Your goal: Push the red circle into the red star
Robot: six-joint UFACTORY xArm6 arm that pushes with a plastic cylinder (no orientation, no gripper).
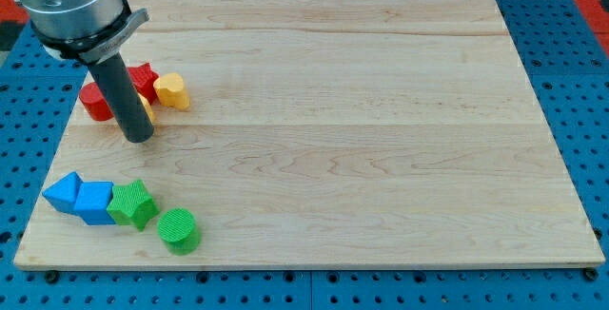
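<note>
Far left on wooden tabletop (333, 110): red round block (93, 102), red star block (145, 79) close together behind dark rod; contact unclear. My tip (138, 139) near side, no fingers fitted. Risk: nudging yellow block (172, 91) too.

There is one camera only, so no second view shares anything with it. It looks down from above and in front of the wooden board (362, 110), tilted rather than straight overhead — the board's far edge at the view's top shows narrower than the near edge at the view's bottom. It stands near enough that the board almost fills the picture, with only a rim of blue pegboard (590, 91) around it. The arm (71, 6) enters at the view's top left, cropped by the edge, and my tip (138, 140) lands toward the view's left — most of the board stretches away to the tip's right.
</note>
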